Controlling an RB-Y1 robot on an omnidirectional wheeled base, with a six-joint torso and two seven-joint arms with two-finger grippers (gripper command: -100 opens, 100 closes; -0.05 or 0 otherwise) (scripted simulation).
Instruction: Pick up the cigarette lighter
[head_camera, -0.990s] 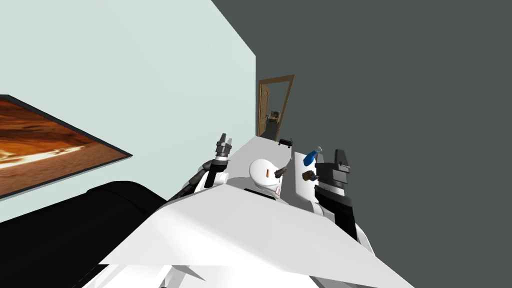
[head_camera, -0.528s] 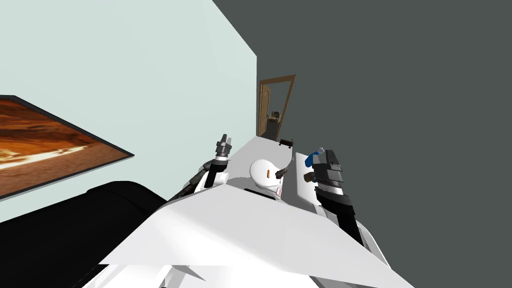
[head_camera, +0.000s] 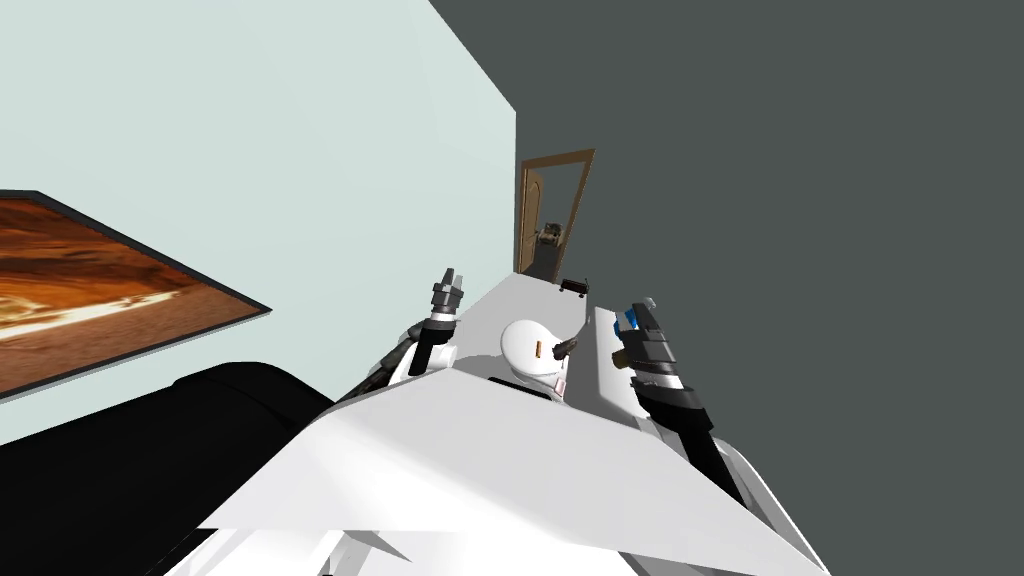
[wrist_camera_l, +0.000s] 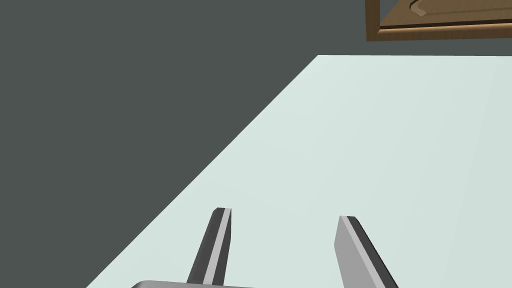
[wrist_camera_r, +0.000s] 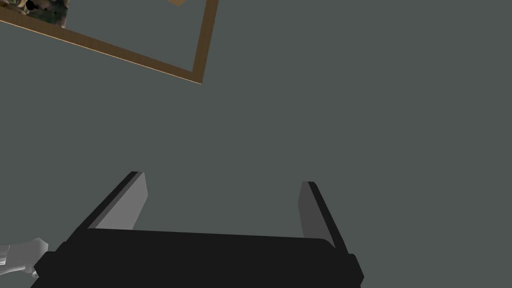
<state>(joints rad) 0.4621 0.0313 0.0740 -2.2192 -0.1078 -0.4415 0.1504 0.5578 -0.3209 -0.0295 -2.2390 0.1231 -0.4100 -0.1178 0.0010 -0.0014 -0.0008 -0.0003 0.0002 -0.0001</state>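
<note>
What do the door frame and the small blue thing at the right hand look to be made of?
Door frame: wood by its look, matt mid-brown, lighter along one edge. Blue thing at the right hand: flat, saturated blue with a pale tip, perhaps plastic; too small to say more.

a pale green wall (head_camera: 300, 130) meets a dark grey wall (head_camera: 800, 200) beside a brown-framed doorway (head_camera: 552, 210).

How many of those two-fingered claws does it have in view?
2. The left gripper is raised near the pale wall, open; the right gripper reaches over the white surface by a blue object, also open.
</note>
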